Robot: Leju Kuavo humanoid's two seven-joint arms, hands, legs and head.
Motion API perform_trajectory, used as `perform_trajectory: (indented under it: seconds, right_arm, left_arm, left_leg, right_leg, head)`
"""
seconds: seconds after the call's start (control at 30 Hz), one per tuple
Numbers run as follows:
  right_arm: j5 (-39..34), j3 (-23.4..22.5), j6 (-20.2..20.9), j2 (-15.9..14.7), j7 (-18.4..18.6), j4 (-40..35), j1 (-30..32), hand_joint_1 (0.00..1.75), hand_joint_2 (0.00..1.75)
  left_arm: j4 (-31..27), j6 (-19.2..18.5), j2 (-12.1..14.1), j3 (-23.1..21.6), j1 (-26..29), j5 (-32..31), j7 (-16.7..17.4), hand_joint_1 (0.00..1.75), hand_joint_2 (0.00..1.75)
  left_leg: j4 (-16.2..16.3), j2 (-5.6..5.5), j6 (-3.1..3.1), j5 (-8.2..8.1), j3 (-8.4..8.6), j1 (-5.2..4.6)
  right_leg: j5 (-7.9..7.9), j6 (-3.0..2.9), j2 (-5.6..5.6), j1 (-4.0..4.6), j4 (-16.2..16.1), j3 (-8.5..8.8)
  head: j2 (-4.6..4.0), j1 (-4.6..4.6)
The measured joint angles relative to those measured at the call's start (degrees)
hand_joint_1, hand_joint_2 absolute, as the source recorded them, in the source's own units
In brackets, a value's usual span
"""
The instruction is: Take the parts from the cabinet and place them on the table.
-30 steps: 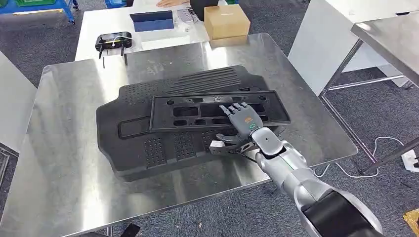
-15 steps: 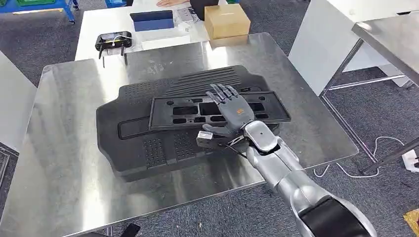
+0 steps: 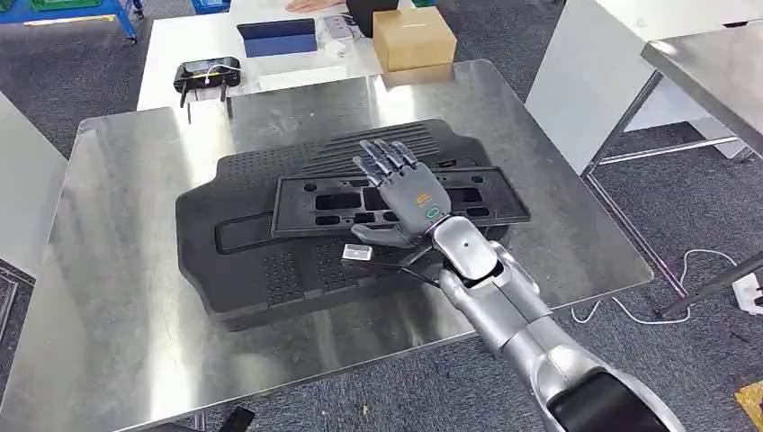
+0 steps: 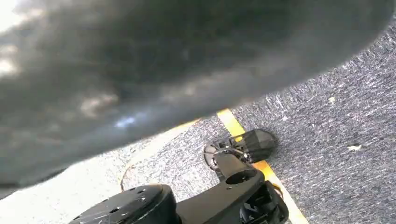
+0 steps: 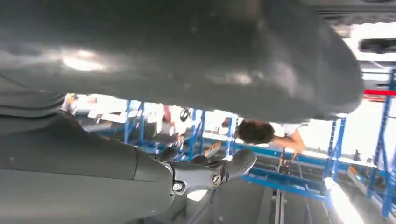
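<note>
- Right robot hand (image 3: 409,198), centre frame, fingers spread, holds nothing, above the frame (image 3: 396,203)
- Frame lies on the mat (image 3: 270,261) on the table (image 3: 108,297)
- Left robot hand: cannot tell

Black slotted frame (image 3: 490,200) lies flat atop black ribbed panel (image 3: 261,261).

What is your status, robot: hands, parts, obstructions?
Right hand open, above the frame. Frame lies on the mat, both on the table. Left hand unclear. Nothing in the way.
</note>
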Motion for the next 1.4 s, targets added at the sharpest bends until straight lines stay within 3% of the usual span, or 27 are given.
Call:
perform_trajectory:
  seconds: [0.03, 0.17, 0.23, 0.4, 0.6, 0.8, 1.03, 1.2, 1.4]
  right_arm:
    - [-3.05, -0.11, 0.55, 0.02, -1.29, -1.04, 0.58, 0.0, 0.0]
    - [-30.78, -2.6, 6.63, 0.88, -10.56, -10.2, 5.88, 0.0, 0.0]
    - [-41.31, -3.98, 8.85, 1.49, -13.42, -16.31, 8.83, 0.0, 0.0]
    - [-45.79, -5.2, 10.14, 1.75, -14.59, -23.66, 11.85, 0.0, 0.0]
    - [-62.56, -6.14, 13.72, 2.19, -20.19, -34.74, 18.76, 0.0, 0.0]
    - [-65.92, -6.12, 15.43, 2.19, -21.2, -40.76, 22.29, 0.0, 0.0]
    - [-83.51, -7.15, 26.89, 1.97, -26.73, -50.25, 31.73, 0.0, 0.0]
    - [-79.18, -7.63, 31.06, 0.18, -32.12, -58.09, 40.3, 0.0, 0.0]
    - [-75.33, -9.51, 29.64, -0.92, -33.79, -62.93, 49.28, 0.0, 0.0]
  left_arm:
    - [0.0, 0.0, 0.0, -0.07, 0.01, 0.06, -0.09, 0.0, 0.0]
    - [0.0, 0.18, 0.02, -0.2, 0.42, 1.31, -0.72, 0.0, 0.0]
    - [0.0, 0.28, 0.07, -0.2, 0.8, 1.84, -1.11, 0.0, 0.0]
    - [0.0, 0.33, 0.13, -0.2, 1.17, 1.99, -1.27, 0.0, 0.0]
    - [0.0, 1.42, 0.46, -0.13, 2.17, 3.23, -1.81, 0.0, 0.0]
    - [0.0, 1.62, 0.63, 0.04, 2.43, 3.8, -2.01, 0.0, 0.0]
    - [0.0, 3.13, 0.92, 0.83, 3.94, 5.44, -3.61, 0.0, 0.0]
    - [0.0, 3.85, 1.27, 1.86, 5.15, 6.16, -3.96, 0.0, 0.0]
    - [0.0, 4.44, 1.4, 3.1, 5.57, 7.17, -4.22, 0.0, 0.0]
  left_leg:
    - [0.0, -0.01, 0.0, 0.0, 0.0, 0.0]
    - [0.0, -0.02, -0.01, -0.02, -0.04, 0.01]
    - [-0.01, -0.02, -0.01, -0.03, -0.06, 0.01]
    - [-0.02, -0.02, 0.0, -0.03, -0.07, 0.01]
    - [-0.02, -0.02, 0.0, -0.03, -0.07, -0.01]
    - [-0.02, -0.02, 0.01, -0.04, -0.08, -0.02]
    - [-0.02, -0.04, -0.01, -0.09, -0.08, 0.0]
    - [-0.03, -0.06, -0.04, -0.18, -0.09, -0.01]
    - [-0.05, -0.04, -0.02, -0.29, -0.07, -0.01]
  right_leg:
    - [0.0, 0.0, 0.0, 0.0, 0.0, 0.0]
    - [-0.01, 0.0, -0.01, 0.01, 0.0, -0.02]
    - [-0.03, -0.02, -0.01, 0.0, 0.0, -0.07]
    - [-0.04, -0.03, -0.01, 0.0, -0.01, -0.08]
    - [-0.03, -0.03, -0.02, 0.0, -0.01, -0.07]
    - [-0.04, -0.03, -0.02, -0.01, -0.02, -0.1]
    - [-0.07, -0.04, -0.03, -0.01, -0.03, -0.12]
    - [-0.14, -0.08, -0.04, -0.02, -0.06, -0.69]
    - [-0.26, 0.02, -0.03, -0.01, -0.07, -0.64]
  head:
    - [0.0, 0.0]
    - [0.0, 0.0]
    - [0.0, 0.0]
    - [0.0, -0.02]
    - [0.0, 0.0]
    - [0.0, 0.0]
    - [0.0, 0.0]
    - [0.0, 0.02]
    - [0.0, 0.0]
